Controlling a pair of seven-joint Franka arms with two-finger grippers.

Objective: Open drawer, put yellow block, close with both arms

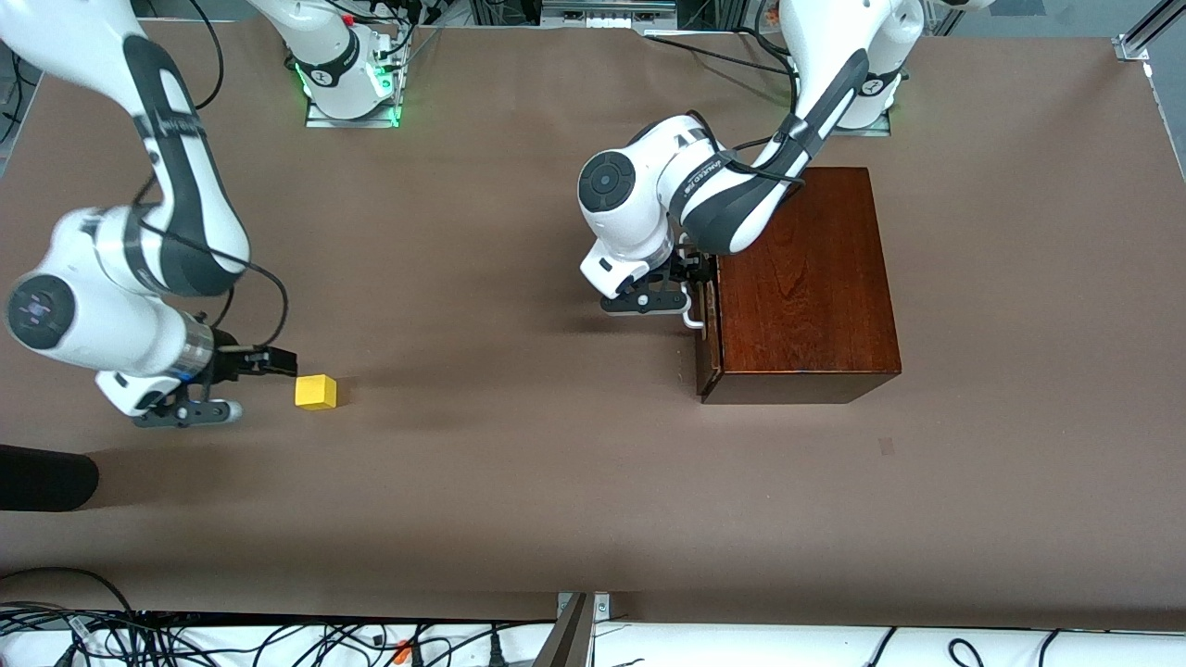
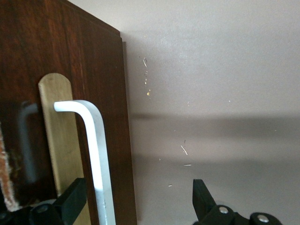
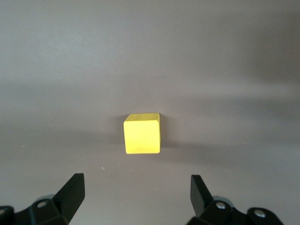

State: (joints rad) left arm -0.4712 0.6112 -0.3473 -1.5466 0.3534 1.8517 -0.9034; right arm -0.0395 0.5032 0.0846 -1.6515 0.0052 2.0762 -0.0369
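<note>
The yellow block [image 1: 316, 392] sits on the brown table toward the right arm's end. My right gripper [image 1: 269, 387] is open and raised near it; in the right wrist view the block [image 3: 142, 133] lies just ahead of the gripper [image 3: 137, 192], not between the fingers. The dark wooden box [image 1: 806, 287] stands toward the left arm's end, and its drawer front [image 1: 706, 343] looks about flush with the box. My left gripper [image 1: 690, 285] is open at the white handle [image 1: 691, 320]. In the left wrist view the gripper [image 2: 138, 199] straddles the handle bar [image 2: 96, 154] and the drawer front's edge without clamping.
A black rounded object [image 1: 42, 477] lies at the table's edge toward the right arm's end, nearer the front camera than the block. Cables [image 1: 278, 639] run along the nearest table edge. Brown table [image 1: 519, 417] stretches between block and box.
</note>
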